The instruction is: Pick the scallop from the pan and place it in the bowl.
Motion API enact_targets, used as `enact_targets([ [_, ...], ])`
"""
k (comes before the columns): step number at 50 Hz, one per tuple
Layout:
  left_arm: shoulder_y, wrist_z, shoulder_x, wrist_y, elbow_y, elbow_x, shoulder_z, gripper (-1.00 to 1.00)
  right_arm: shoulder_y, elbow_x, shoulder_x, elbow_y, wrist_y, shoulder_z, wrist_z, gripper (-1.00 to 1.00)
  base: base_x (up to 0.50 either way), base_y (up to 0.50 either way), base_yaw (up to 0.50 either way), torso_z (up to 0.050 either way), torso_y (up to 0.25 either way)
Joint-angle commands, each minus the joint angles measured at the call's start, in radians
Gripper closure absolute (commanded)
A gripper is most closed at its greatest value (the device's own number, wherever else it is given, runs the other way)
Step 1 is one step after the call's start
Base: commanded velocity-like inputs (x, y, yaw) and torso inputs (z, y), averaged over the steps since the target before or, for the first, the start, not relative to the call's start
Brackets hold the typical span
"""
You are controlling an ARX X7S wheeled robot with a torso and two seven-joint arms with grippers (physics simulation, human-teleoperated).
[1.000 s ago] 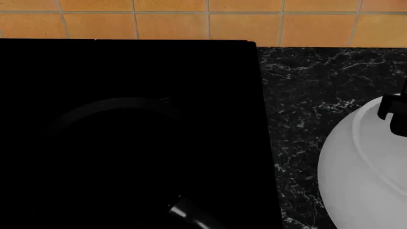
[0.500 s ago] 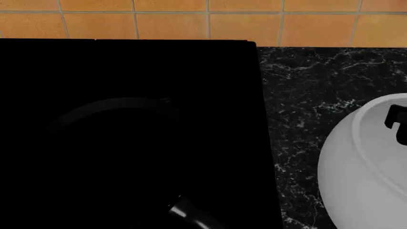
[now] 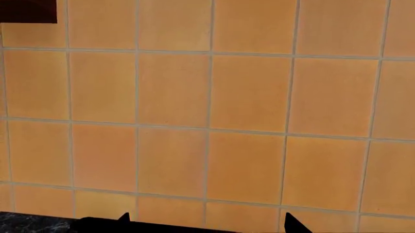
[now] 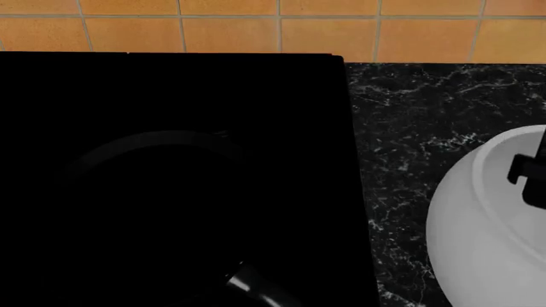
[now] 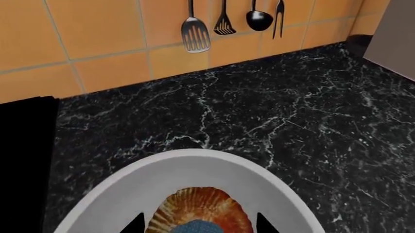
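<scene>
In the right wrist view the orange-red ribbed scallop [image 5: 199, 208] sits between the two dark fingertips of my right gripper [image 5: 199, 224], held over the mouth of the white bowl [image 5: 116, 194]. In the head view a dark part of the right gripper [image 4: 525, 173] shows over the bowl [image 4: 477, 236] at the right edge; the scallop is hidden there. The black pan [image 4: 162, 142] shows only a faint rim on the black stovetop, with its handle [image 4: 256, 289] toward the front. My left gripper [image 3: 206, 222] is open and empty, facing the orange tiled wall.
The flat black stovetop [image 4: 171, 83] fills the left of the counter. Black marble counter [image 4: 410, 128] lies between it and the bowl. Orange wall tiles run behind. Metal utensils [image 5: 194, 34] hang on the wall beyond the bowl.
The right gripper has moved lower in the head view, further over the bowl's mouth. The pan, bowl and left arm have not moved.
</scene>
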Motion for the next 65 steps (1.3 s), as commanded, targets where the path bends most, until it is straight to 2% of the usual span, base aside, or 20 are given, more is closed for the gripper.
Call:
enact_targets([
  [1,0.008,0.002,0.001,0.007,-0.004,0.004,-0.001,-1.00,-0.008,-0.016,-0.001,0.001,0.009,0.001,-0.018,1.00,0.00,0.00,0.00,0.000,0.000],
  [5,0.008,-0.001,-0.001,0.004,0.000,0.000,-0.003,-1.00,-0.016,-0.008,0.004,-0.003,-0.004,0.006,-0.022,1.00,0.00,0.00,0.00,0.000,0.000],
  [6,0.007,-0.002,-0.001,0.003,0.000,0.000,-0.003,-1.00,-0.018,-0.004,0.008,-0.004,-0.009,0.009,-0.023,-1.00,0.00,0.00,0.00,0.000,0.000],
  [23,0.005,-0.007,-0.002,-0.001,0.003,0.002,-0.001,-1.00,-0.035,0.011,0.025,-0.015,-0.037,0.024,-0.043,-1.00,0.00,0.00,0.00,0.000,0.000],
  [34,0.009,-0.009,-0.007,0.000,0.010,-0.005,-0.007,-1.00,0.013,0.067,0.052,-0.055,-0.033,0.055,-0.016,-1.00,0.00,0.00,0.00,0.000,0.000],
  [47,0.014,-0.022,-0.019,-0.006,0.035,-0.022,-0.019,-1.00,0.156,0.178,0.059,-0.110,0.010,0.093,0.077,-1.00,0.00,0.00,0.00,0.000,0.000],
  [59,0.016,-0.020,-0.009,-0.003,0.031,-0.015,-0.012,-1.00,0.391,0.285,0.021,-0.092,0.104,0.103,0.178,-1.00,0.00,0.00,0.00,0.000,0.000],
  [65,0.023,-0.018,-0.009,0.002,0.032,-0.013,-0.011,-1.00,0.454,0.290,-0.017,-0.084,0.117,0.092,0.187,-1.00,0.00,0.00,0.00,0.000,0.000],
])
